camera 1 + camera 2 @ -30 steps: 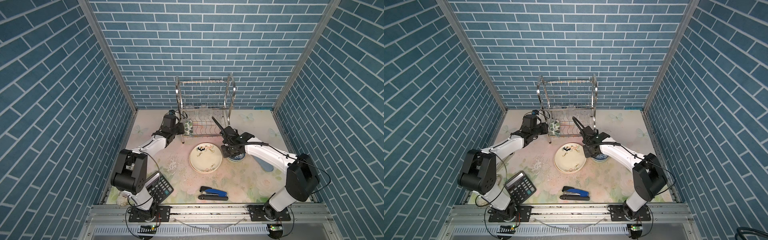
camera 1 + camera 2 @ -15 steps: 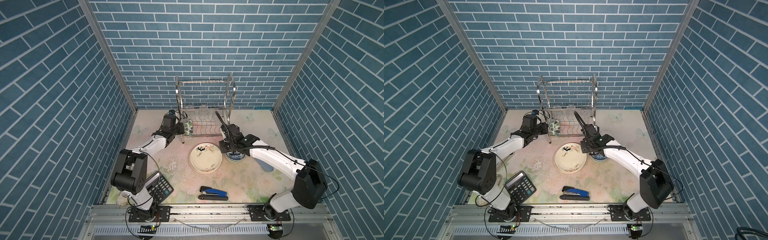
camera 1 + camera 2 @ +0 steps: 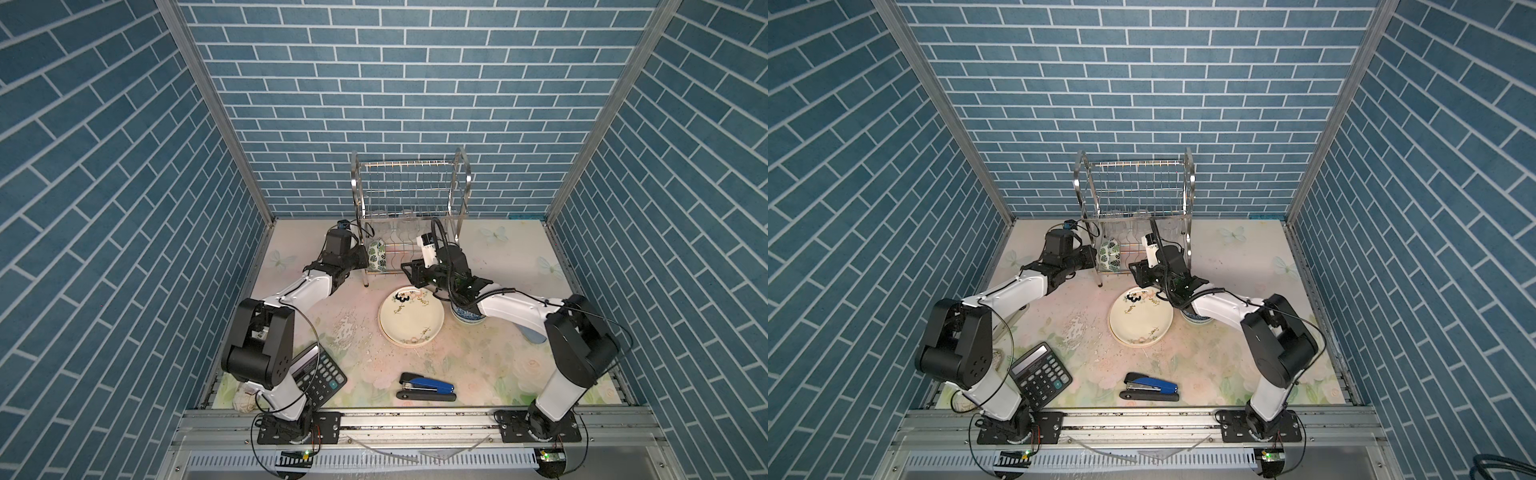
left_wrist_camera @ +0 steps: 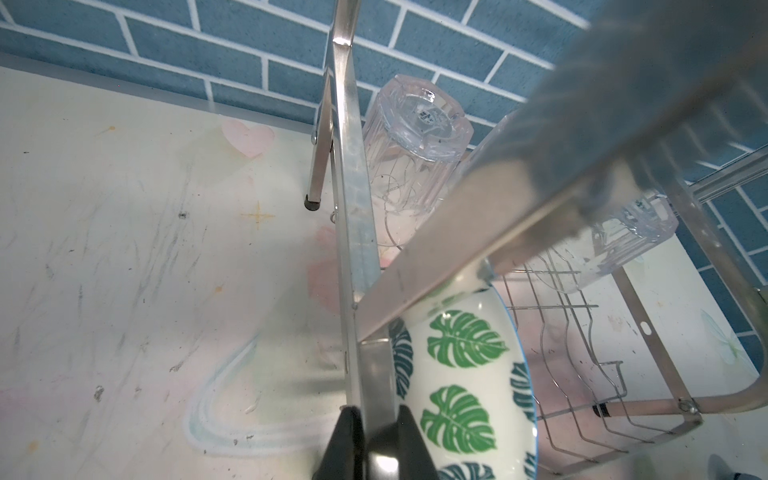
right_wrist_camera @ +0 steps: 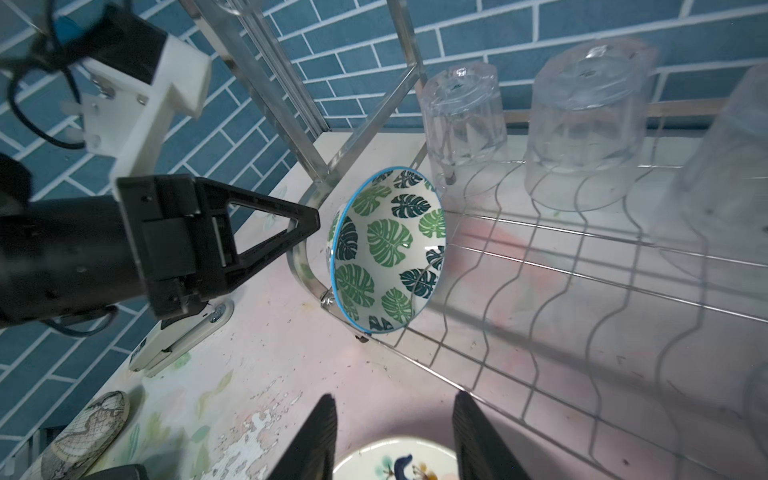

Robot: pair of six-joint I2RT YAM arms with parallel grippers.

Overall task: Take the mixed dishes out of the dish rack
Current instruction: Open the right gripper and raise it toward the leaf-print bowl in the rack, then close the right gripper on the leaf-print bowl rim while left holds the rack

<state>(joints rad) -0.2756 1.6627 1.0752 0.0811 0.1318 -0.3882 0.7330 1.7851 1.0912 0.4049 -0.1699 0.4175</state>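
Bowl (image 5: pixel 386 249) stands on edge in the rack (image 3: pixel 409 195) (lower shelf); left hand (image 4: pixel 376 411) clamps the rack's frame, right hand (image 5: pixel 395 397) hangs open near the plate (image 3: pixel 411 318).

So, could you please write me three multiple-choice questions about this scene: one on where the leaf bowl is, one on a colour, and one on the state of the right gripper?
1. Where in the rack is the leaf bowl?
A. flat on the top shelf
B. on its edge at one end of the lower shelf
C. upside down in the middle of the lower shelf

2. What colour is the top of the stapler?
A. red
B. blue
C. yellow

3. How is the right gripper?
A. open, holding nothing
B. shut tight on nothing
C. shut on the bowl

Answers:
1 B, as the right wrist view shows it standing on edge at the end of the lower shelf.
2 B, as both top views show a blue top over a black base.
3 A, as its fingers stand wide apart with nothing gripped.
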